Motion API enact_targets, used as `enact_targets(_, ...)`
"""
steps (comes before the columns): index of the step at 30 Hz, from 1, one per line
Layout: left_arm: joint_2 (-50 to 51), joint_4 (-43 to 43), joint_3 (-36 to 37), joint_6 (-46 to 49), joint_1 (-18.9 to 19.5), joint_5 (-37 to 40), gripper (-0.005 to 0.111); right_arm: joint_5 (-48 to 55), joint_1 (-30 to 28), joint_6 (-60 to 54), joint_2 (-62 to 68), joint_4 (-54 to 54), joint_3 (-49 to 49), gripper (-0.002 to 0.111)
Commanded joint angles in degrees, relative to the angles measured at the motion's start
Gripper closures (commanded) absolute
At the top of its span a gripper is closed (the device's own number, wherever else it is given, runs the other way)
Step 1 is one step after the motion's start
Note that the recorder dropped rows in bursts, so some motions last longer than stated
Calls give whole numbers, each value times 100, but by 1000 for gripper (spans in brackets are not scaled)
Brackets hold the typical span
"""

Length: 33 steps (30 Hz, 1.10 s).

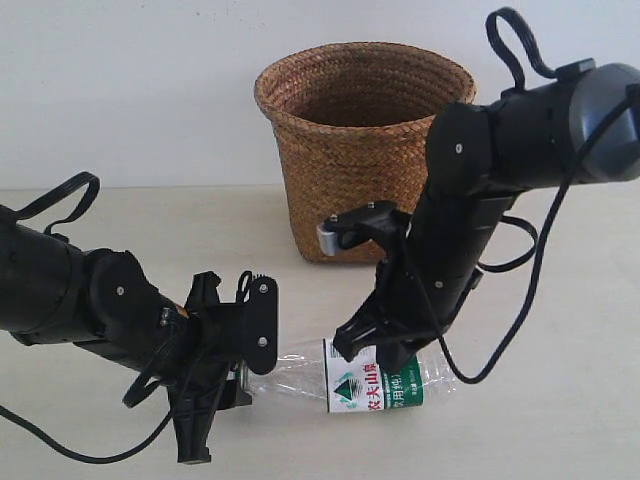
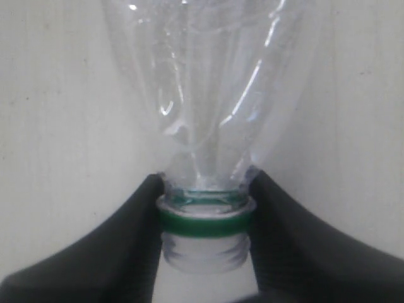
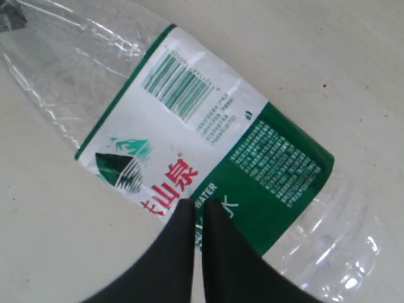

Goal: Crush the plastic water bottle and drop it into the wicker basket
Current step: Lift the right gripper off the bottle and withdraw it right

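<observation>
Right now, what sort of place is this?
Probably a robot test bench: plain pale tabletop, blank white wall, and just a wicker basket and plastic water bottle as props.

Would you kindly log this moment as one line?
left gripper: clamped on plastic water bottle neck | right gripper: shut, over label | wicker basket: bottle outside

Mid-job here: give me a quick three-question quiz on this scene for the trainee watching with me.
1. True or false: the plastic water bottle is already inside the wicker basket.
2. Where does the left gripper clamp the bottle? A) neck B) base C) middle
3. Fill in: the right gripper has its nearly closed tips over the bottle's ___.

Key: 1. False, it lies on the table. 2. A. 3. label.
</observation>
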Motion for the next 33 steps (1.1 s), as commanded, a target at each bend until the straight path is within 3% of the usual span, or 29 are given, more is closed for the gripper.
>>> enact_targets(1, -29, 19, 6, 10, -12, -33, 103, -775, 3, -27, -25, -256, 481, 108)
enact_targets(9, -29, 19, 6, 10, -12, -33, 103, -1356, 3, 298, 728, -931, 637, 108)
enact_targets(17, -29, 19, 6, 10, -12, -33, 103, -1553, 3, 275, 1397, -929, 465, 108)
enact_targets(27, -29, 19, 6, 10, -12, -21, 103, -1927, -6, 140, -899, -627, 620, 108)
enact_targets(33, -29, 19, 6, 10, -12, -47, 103, -3591, -6, 612, -2425, -617, 1987, 108)
